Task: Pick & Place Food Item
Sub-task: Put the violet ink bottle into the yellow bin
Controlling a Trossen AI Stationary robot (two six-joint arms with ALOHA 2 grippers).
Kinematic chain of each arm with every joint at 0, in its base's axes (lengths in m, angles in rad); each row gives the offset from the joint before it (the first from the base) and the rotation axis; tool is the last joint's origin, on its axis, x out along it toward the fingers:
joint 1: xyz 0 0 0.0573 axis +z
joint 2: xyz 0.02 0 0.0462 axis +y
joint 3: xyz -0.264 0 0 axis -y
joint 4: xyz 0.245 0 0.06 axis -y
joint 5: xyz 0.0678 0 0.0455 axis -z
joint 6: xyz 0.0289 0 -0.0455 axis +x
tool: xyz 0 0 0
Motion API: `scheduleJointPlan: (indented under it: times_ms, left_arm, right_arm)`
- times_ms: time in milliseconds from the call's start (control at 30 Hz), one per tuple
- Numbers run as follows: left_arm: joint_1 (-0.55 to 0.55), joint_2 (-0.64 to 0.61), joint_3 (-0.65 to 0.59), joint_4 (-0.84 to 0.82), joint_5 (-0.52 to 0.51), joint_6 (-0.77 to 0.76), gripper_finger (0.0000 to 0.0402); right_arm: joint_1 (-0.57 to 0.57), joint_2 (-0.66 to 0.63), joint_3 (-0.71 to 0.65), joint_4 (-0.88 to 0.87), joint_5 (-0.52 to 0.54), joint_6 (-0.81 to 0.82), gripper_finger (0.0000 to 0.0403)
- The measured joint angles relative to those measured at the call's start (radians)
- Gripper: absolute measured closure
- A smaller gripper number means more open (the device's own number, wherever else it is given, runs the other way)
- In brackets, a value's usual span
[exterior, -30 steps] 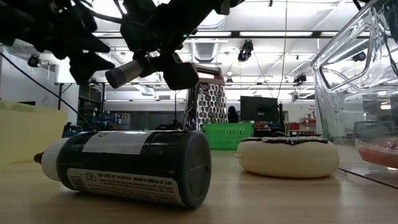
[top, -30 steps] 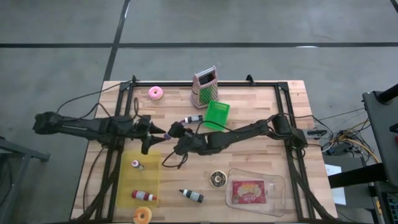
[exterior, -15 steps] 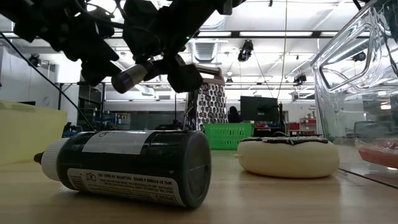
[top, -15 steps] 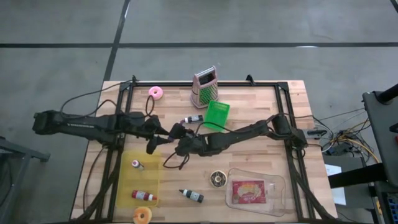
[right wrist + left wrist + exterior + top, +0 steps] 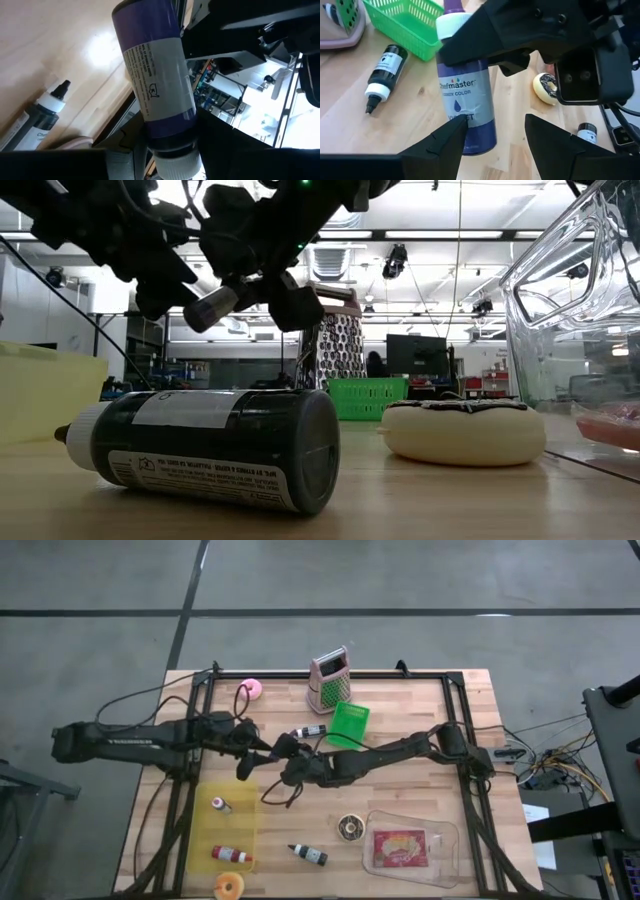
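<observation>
The right claw [image 5: 283, 752] grips a purple bottle [image 5: 465, 95] and holds it up in the air over the middle of the worktop [image 5: 420, 720]. The left claw [image 5: 258, 758] is right beside the bottle with its two fingers [image 5: 440, 142] spread apart, one on each side of the bottle's end, not squeezing it. A green basket [image 5: 349, 724] and a small black bottle [image 5: 308, 731] lie close by. A chocolate donut [image 5: 350, 828] sits farther off, near a clear tray [image 5: 448, 840].
</observation>
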Motion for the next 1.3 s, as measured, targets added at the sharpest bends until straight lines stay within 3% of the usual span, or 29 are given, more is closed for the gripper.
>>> scheduleJointPlan:
  times_ms: [400, 767, 867, 1033, 1300]
  left_arm:
    - [0.057, 0.028, 0.005, 0.002, 0.031, 0.043, 0.0188]
    - [0.057, 0.152, 0.008, 0.09, 0.081, 0.072, 0.0191]
    - [0.057, 0.16, 0.008, 0.1, 0.083, 0.088, 0.0212]
    - [0.057, 0.144, 0.008, 0.099, 0.087, 0.116, 0.0284]
    - [0.058, 0.121, 0.008, 0.094, 0.082, 0.173, 0.0286]
  right_arm:
    - [0.003, -0.001, 0.006, 0.013, 0.002, 0.001, 0.0279]
    - [0.003, -0.001, 0.005, 0.031, -0.003, -0.002, 0.0279]
    - [0.002, -0.001, 0.005, 0.033, 0.001, -0.002, 0.0279]
    - [0.002, -0.001, 0.005, 0.037, 0.005, -0.003, 0.0279]
    - [0.003, -0.001, 0.003, 0.074, 0.023, -0.006, 0.028]
